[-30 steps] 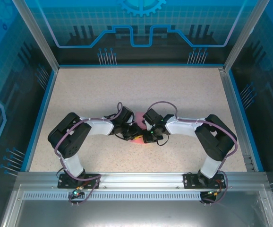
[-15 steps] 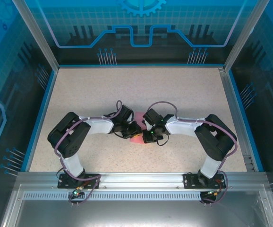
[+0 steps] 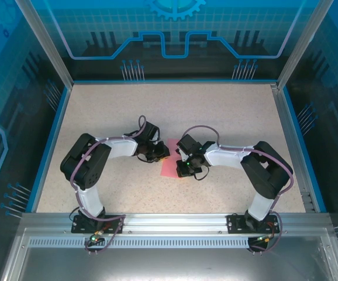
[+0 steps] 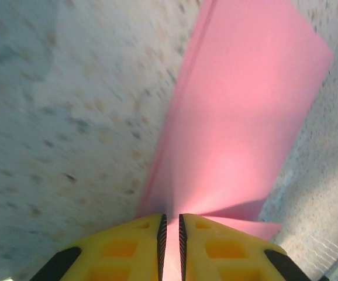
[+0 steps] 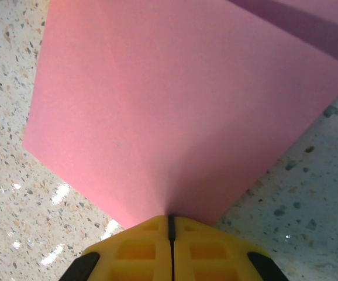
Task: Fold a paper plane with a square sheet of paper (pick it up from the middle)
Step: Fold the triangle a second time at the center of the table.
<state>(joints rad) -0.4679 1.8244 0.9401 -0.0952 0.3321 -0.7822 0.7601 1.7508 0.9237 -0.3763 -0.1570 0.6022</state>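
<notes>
Leftwards has swung the left tool (image 4: 170,233), part open, the right tool (image 5: 170,225) clamped on the square sheet of paper (image 3: 168,166) lying between them.

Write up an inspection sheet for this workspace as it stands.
Surface: speckled beige table, blue-edged.
Job's things: pink sheet of paper, partly folded, near the table's centre between the arms.
Clutter: nothing seen.
Grippers: left gripper part open at the paper's edge; right gripper shut on another edge.
Cables: purple cables loop along both arms, clear of the paper.
Surroundings: blue-tinted enclosure walls; aluminium rail at the near edge.
</notes>
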